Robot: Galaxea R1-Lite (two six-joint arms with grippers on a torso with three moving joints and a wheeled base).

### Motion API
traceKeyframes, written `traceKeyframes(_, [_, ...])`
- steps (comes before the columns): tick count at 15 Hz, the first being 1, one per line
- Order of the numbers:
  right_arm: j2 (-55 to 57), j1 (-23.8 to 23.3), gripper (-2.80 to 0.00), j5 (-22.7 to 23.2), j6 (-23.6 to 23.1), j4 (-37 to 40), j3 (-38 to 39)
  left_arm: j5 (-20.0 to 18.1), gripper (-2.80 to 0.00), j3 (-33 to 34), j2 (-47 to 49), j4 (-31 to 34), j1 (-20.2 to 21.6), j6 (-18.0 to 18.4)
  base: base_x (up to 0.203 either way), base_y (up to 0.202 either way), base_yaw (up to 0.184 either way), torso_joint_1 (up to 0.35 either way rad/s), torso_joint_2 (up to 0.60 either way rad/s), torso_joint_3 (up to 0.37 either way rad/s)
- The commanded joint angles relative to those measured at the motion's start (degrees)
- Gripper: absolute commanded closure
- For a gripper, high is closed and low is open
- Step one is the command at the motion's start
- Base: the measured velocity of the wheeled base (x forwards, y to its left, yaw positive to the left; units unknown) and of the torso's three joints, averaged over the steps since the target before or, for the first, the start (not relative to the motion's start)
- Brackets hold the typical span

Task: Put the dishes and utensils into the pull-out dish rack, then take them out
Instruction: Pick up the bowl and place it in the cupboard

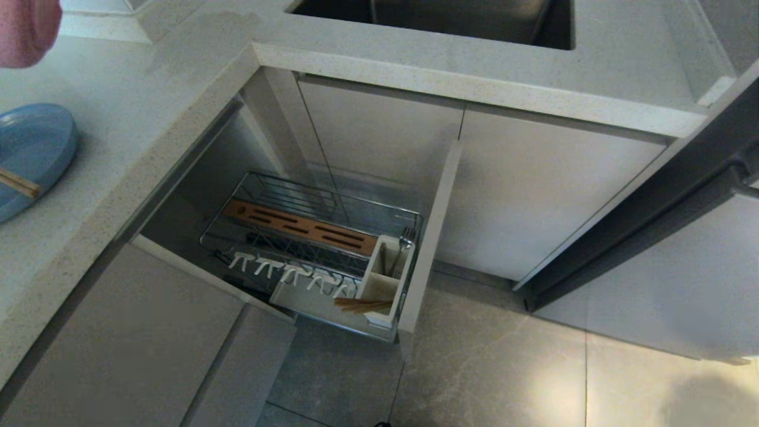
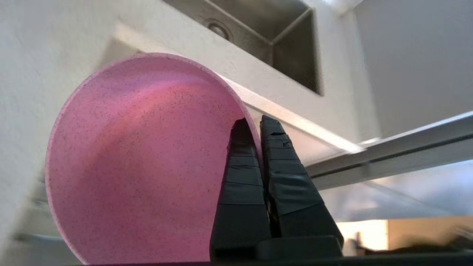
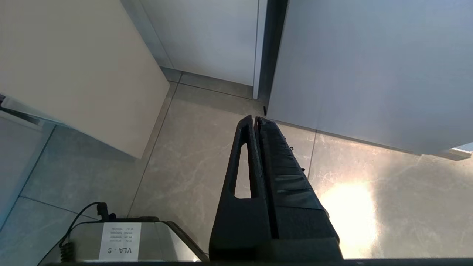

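The pink bowl (image 2: 140, 162) is grasped by its rim in the left gripper (image 2: 258, 125), one finger inside the wall and one outside, clenched tight on it. In the head view the bowl shows only as a pink edge at the far upper left, over the table (image 1: 118, 107), well apart from the pull-out dish rack (image 1: 314, 249). The light-blue plate (image 1: 32, 154) is seen lying on the table at the left edge, with a wooden chopstick (image 1: 18, 182) resting across it. The rack is drawn out below, its slotted wooden strip (image 1: 299, 225) and row of white pegs (image 1: 290, 276) bare of dishes. More wooden chopsticks (image 1: 363, 305) are lodged at the white utensil caddy (image 1: 385, 279), and what may be a fork stands in its far compartment, though that is hard to make out. The right gripper (image 3: 257, 122) is parked low over the floor, its fingers pressed together on nothing.

Which phase is in hand cannot be settled from this moment alone. Either the bowl is being carried to the rack, with the plate to follow, or the dishes are already unloaded and only the chopsticks at the caddy are left to fetch.
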Motion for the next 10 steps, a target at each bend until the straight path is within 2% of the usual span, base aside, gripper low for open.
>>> traceKeyframes(1, [0.0,0.0,0.0,0.0,0.0,0.0,0.0,-0.2,0.0,0.8,-1.3,-1.2,-1.0,-6.9,0.0,0.0,0.0,0.0,0.0,0.0])
traceKeyframes(5, [0.0,0.0,0.0,0.0,0.0,0.0,0.0,-1.2,0.0,7.5,-1.2,-14.9,-1.4,-23.1,0.0,0.0,0.0,0.0,0.0,0.0])
traceKeyframes(8, [0.0,0.0,0.0,0.0,0.0,0.0,0.0,-0.5,0.0,14.7,0.0,-25.5,-1.4,-31.4,0.0,0.0,0.0,0.0,0.0,0.0])
traceKeyframes(10, [0.0,0.0,0.0,0.0,0.0,0.0,0.0,0.4,0.0,17.5,1.9,-28.2,-1.3,-37.5,0.0,0.0,0.0,0.0,0.0,0.0])
